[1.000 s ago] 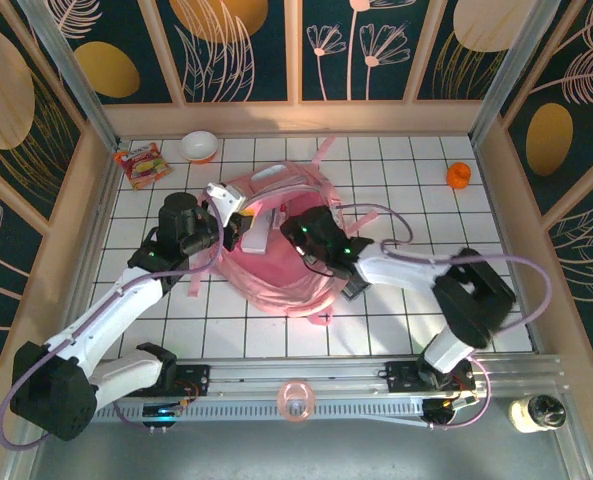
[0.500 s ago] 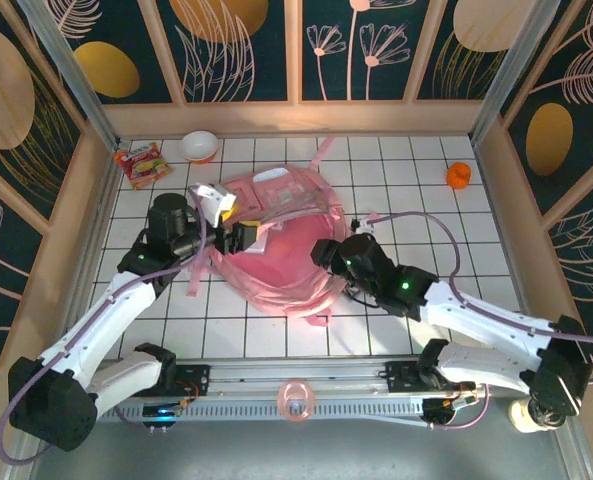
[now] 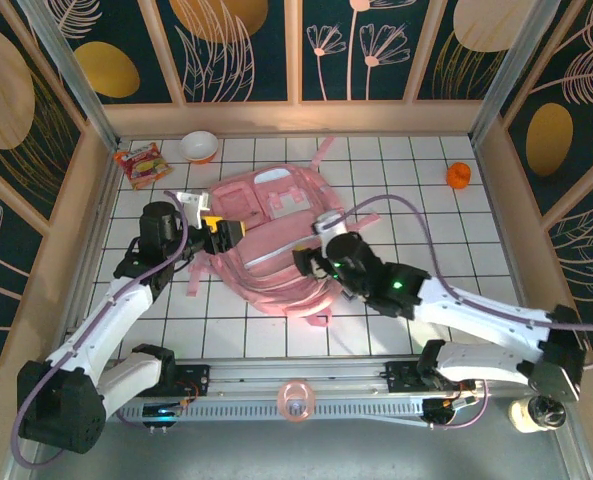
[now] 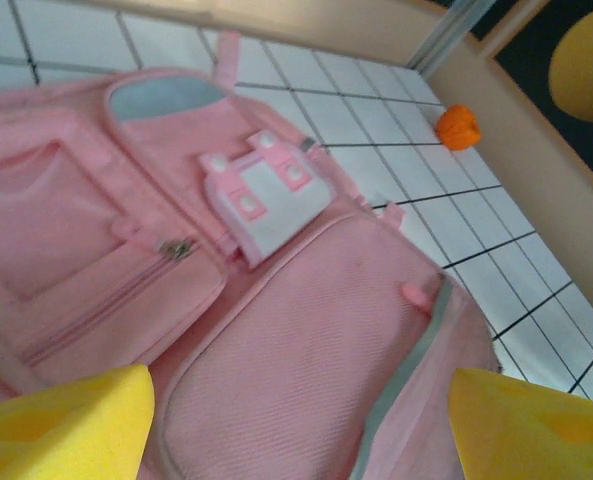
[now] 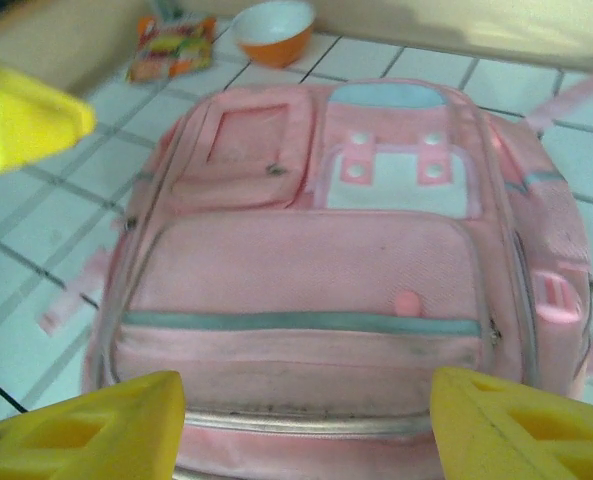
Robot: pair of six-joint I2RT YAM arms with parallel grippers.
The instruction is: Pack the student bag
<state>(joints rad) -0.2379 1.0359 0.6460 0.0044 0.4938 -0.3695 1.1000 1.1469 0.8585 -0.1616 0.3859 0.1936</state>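
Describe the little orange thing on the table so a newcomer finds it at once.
Start at the big pink student bag mid-table, then look to the far right corner of the white tiles. The orange object sits alone there: small, rounded, solid orange, while the bowl and snack packet lie far left.

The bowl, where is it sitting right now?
In the top view the bowl sits by the far wall, left of centre, just right of the snack packet and beyond the pink student bag.

A large soft pink fabric backpack (image 4: pixel 276 340) lies on the white tiled table (image 4: pixel 406 185), zipped pockets facing up. A small orange object (image 4: pixel 459 127) sits far right. The left gripper (image 4: pixel 296 440) hangs over the bag, its yellow fingertips (image 4: pixel 61 425) spread wide.
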